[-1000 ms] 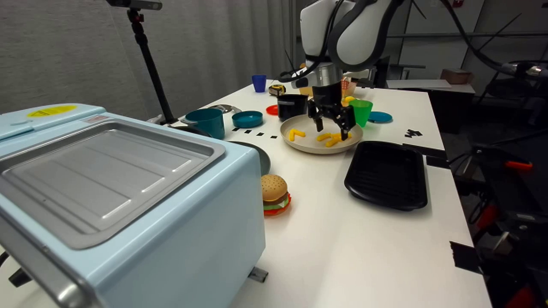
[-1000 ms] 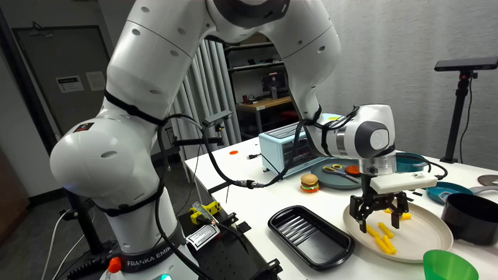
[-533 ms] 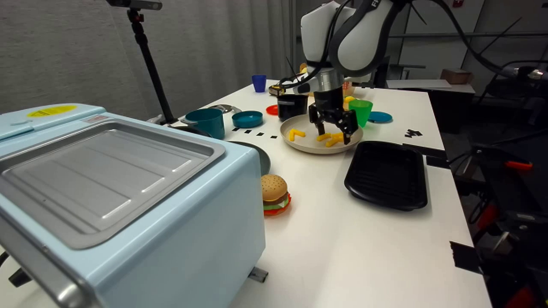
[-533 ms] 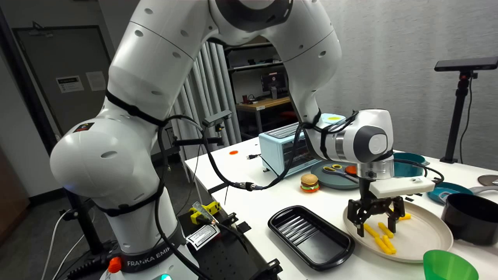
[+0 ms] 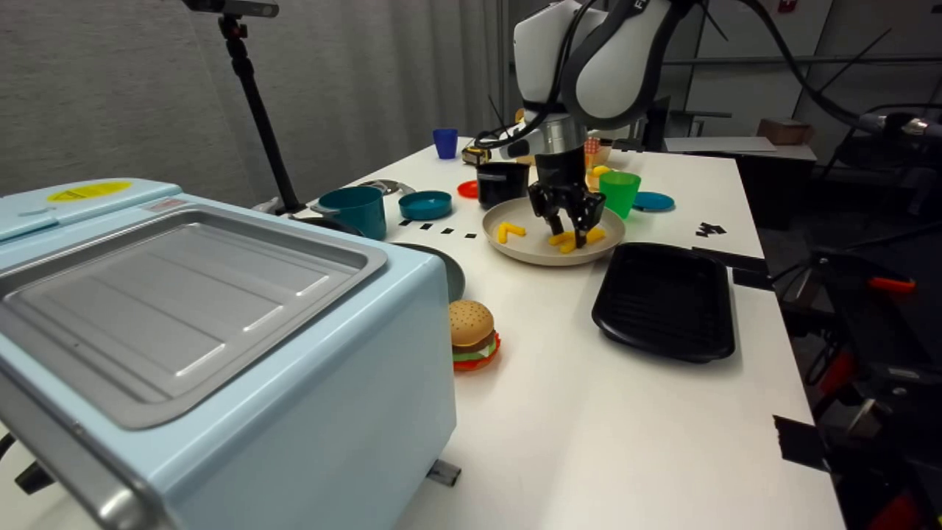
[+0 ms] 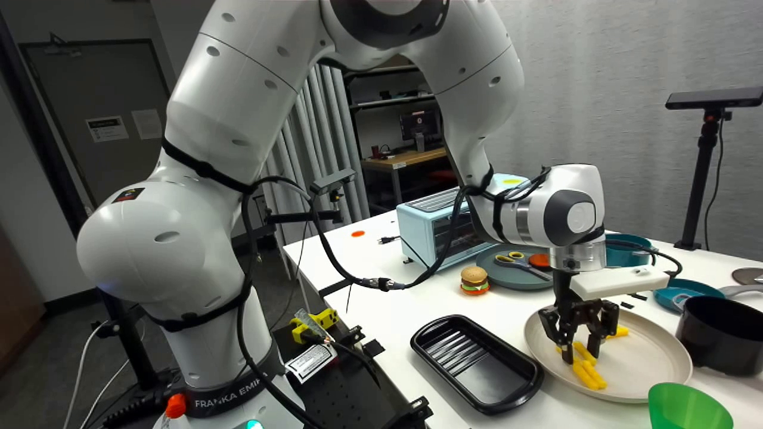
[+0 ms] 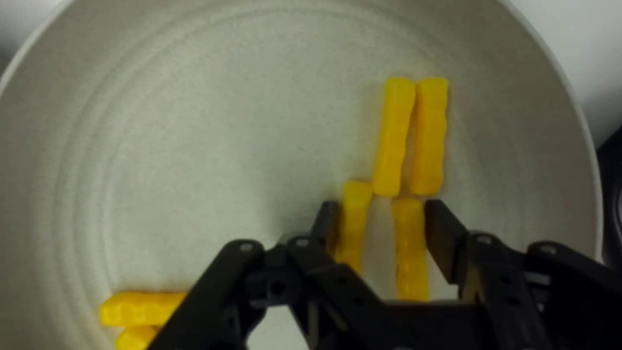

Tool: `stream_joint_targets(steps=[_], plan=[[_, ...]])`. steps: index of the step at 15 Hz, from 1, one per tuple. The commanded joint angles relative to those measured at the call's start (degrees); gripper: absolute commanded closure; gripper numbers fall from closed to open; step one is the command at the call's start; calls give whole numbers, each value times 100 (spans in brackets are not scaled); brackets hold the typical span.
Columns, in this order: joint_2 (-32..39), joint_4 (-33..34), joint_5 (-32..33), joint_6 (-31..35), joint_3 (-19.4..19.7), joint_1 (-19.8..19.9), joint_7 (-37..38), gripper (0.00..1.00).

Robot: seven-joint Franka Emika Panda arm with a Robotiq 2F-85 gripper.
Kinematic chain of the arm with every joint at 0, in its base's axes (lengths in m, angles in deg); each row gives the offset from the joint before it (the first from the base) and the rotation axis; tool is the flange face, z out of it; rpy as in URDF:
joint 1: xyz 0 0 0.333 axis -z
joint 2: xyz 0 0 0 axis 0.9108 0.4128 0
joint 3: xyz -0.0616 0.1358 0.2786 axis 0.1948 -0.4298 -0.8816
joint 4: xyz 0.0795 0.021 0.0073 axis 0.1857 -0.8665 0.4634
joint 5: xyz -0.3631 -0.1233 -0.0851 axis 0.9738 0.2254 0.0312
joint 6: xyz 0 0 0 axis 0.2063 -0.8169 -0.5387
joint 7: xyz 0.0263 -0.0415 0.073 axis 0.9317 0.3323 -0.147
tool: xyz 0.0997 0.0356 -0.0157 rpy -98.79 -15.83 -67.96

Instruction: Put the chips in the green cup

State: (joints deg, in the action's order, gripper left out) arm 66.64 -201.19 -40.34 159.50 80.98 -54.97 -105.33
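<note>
Several yellow chips lie on the cream plate (image 7: 194, 146). My gripper (image 7: 382, 209) reaches down to the plate with its jaws partly drawn in. Between its fingers lie two chips, a left chip (image 7: 354, 218) close against one finger and a right chip (image 7: 410, 248) close against the opposite one. Bare plate shows between these two, so neither is clamped. Just beyond the fingertips a pair of chips (image 7: 394, 136) lies side by side. Another chip (image 7: 138, 308) rests off to the lower left, with one partly hidden below it. The green cup (image 6: 685, 408) stands beside the plate in both exterior views.
A black baking tray (image 6: 477, 363) sits close to the plate, and a black pot (image 6: 721, 336) stands at its far side. Farther off are the toy burger (image 6: 474, 280), a grey-green plate (image 6: 506, 275) with scissors, and a light blue toaster oven (image 5: 309, 412).
My gripper came down a little toward the plate, then its fingers moved closer together around two chips. The cup has not moved.
</note>
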Motion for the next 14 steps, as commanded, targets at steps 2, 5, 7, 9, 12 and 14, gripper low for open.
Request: stream_joint_targets(steps=[2, 5, 7, 9, 12, 14], plan=[[78, 79, -1, 55, -35, 55, -156, 88], [22, 100, 4, -17, 10, 32, -92, 93], [-68, 97, -27, -63, 21, 53, -78, 93], [-198, 97, -77, -164, 36, 92, -72, 93], [-458, 64, -119, -282, 90, 152, -59, 93], [-663, 23, -105, -373, 147, 175, -55, 93]])
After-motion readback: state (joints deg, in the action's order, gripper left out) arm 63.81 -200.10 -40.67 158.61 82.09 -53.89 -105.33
